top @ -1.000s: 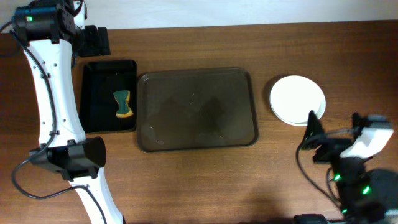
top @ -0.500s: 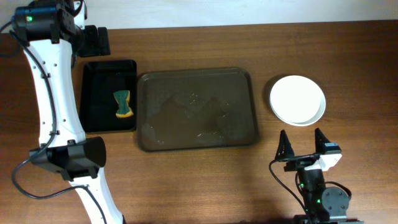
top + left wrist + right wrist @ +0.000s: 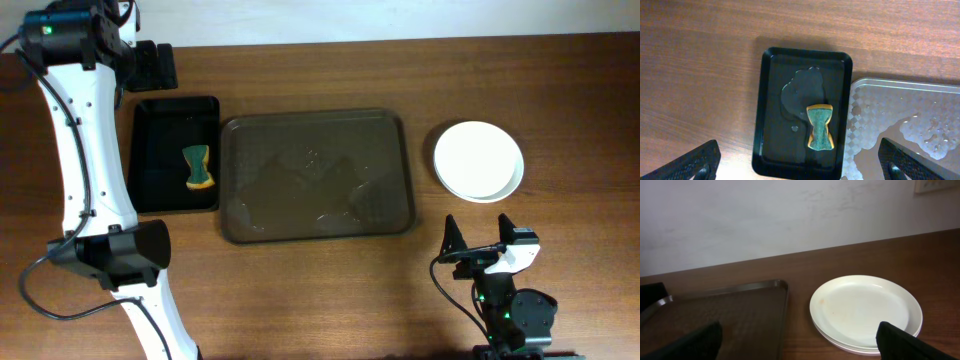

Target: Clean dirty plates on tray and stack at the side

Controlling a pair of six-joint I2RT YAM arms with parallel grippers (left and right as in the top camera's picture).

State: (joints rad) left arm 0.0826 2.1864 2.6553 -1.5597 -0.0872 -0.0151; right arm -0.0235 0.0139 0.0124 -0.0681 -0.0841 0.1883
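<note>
The brown tray (image 3: 316, 175) lies mid-table, wet and holding no plates; its corner also shows in the left wrist view (image 3: 900, 115) and the right wrist view (image 3: 725, 315). The plates (image 3: 478, 160) sit stacked on the table to the tray's right, white plate on top (image 3: 865, 310) with a faint orange speck. My right gripper (image 3: 482, 235) is open low near the front edge, facing the stack (image 3: 797, 345), with nothing between its fingers. My left gripper (image 3: 152, 65) hangs open high at the far left (image 3: 800, 165), looking down on the small black tray.
A narrow black tray (image 3: 175, 153) lies left of the brown one, holding a puddle and a green-and-yellow sponge (image 3: 199, 167), also seen from the left wrist (image 3: 820, 127). The left arm's white links (image 3: 95, 170) run along the table's left side.
My right gripper has come down lower over the table, now pointing at the plate stack. The left arm, plates and trays have not moved.
</note>
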